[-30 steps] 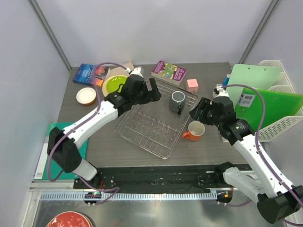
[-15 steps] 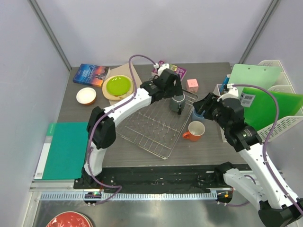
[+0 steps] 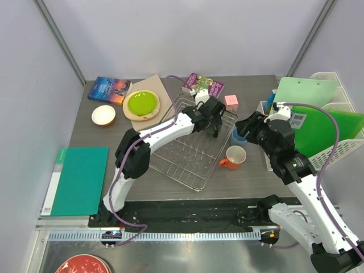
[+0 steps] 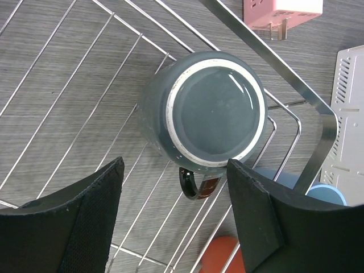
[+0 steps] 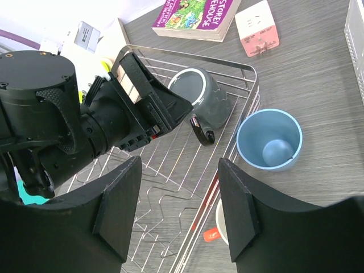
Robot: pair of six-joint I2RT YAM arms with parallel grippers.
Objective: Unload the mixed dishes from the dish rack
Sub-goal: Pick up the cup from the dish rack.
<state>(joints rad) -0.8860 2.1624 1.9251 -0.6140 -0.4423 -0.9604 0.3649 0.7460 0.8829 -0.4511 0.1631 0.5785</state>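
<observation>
Presently, one dark grey mug (image 4: 205,114) is counted in the dish rack (image 3: 187,153), with one light blue mug (image 5: 269,139) and one orange mug (image 3: 234,157) beside it. Left gripper (image 4: 173,170) is held above the rack and right gripper just past its right edge, fingers apart, empty.

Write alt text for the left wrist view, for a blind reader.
A dark grey mug sits in the corner of a silver wire dish rack, seen from above. The left hand hovers over it, black fingers open, flanking its handle.
</observation>
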